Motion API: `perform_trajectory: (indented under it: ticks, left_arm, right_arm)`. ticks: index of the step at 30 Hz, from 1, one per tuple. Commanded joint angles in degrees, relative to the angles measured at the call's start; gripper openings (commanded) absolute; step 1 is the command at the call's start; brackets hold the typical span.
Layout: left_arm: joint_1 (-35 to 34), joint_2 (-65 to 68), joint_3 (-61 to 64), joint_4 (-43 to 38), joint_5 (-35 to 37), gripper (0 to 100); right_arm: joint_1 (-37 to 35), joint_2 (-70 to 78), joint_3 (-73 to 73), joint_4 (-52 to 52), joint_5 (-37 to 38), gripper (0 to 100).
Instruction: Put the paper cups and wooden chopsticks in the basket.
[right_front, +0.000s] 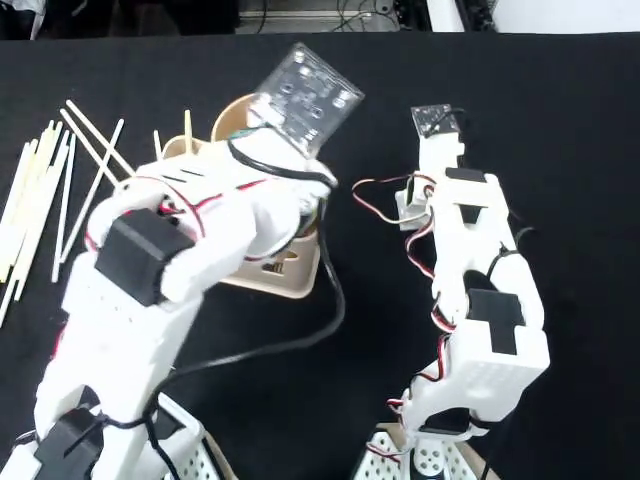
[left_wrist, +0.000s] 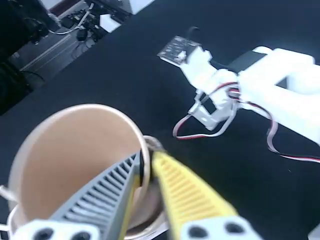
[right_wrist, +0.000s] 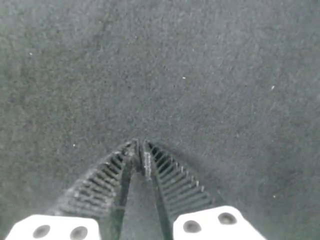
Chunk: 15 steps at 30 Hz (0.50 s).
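While left hand (left_wrist: 146, 160) clamps paper cup (left_wrist: 65, 165) rim, right hand (right_wrist: 139, 146) lies low; closed.

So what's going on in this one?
The left gripper is shut on the rim of a paper cup, one finger inside and one outside, holding it at the plastic basket. Whether the cup is set down yet is unclear. Many chopsticks lie loose on the black table beside the basket. The right gripper is shut, holding nothing, over bare table.
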Motion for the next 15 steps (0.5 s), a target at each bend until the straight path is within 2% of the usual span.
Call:
perform_trajectory:
  ticks: [1, 6, 8, 12, 15]
  left_arm:
    - [-2.77, -0.44, -0.75, 0.18, 12.22, 31]
    - [-3.12, -0.62, -7.96, 1.32, 13.98, 31]
    - [-5.93, -0.62, -14.11, 2.99, 16.00, 31]
    - [-20.09, -0.62, -28.44, 7.82, 18.02, 31]
    - [-34.51, 0.09, -34.59, 11.34, 15.12, 31]
  right_arm:
    - [-0.97, -0.22, -0.57, -0.88, 0.53, 1.2]
    - [-0.97, -0.22, -0.57, -0.97, 0.53, 1.2]
    - [-0.97, -0.22, -0.48, -0.97, 0.53, 1.2]
    - [-0.97, -0.22, -0.48, -0.88, 0.53, 1.2]
    - [-0.97, -0.22, -0.48, -0.88, 0.53, 1.2]
